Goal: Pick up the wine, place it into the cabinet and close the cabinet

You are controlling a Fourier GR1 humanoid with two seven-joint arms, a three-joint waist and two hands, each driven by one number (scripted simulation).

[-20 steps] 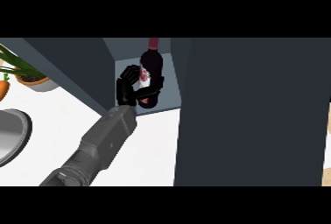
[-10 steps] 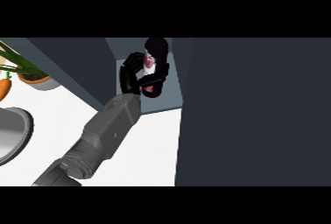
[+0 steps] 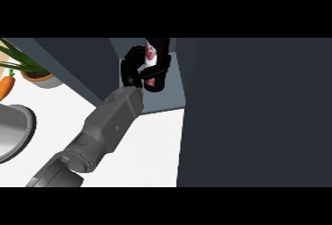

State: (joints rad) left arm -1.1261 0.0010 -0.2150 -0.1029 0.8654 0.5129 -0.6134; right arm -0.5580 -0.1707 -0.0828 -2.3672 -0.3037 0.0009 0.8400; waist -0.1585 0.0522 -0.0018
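Wine bottle [image 3: 154, 66]: held upright in curled left hand [image 3: 134, 67] at twelve o'clock inside open cabinet [image 3: 165, 94]; to be set squarely on shelf floor before fingers are released, door afterwards closed.

White counter [image 3: 152, 145] under the cabinet opening. Potted plant [image 3: 35, 74] and carrot [image 3: 5, 85] at its far left edge. Grey round pan [image 3: 13, 132] below, left edge.
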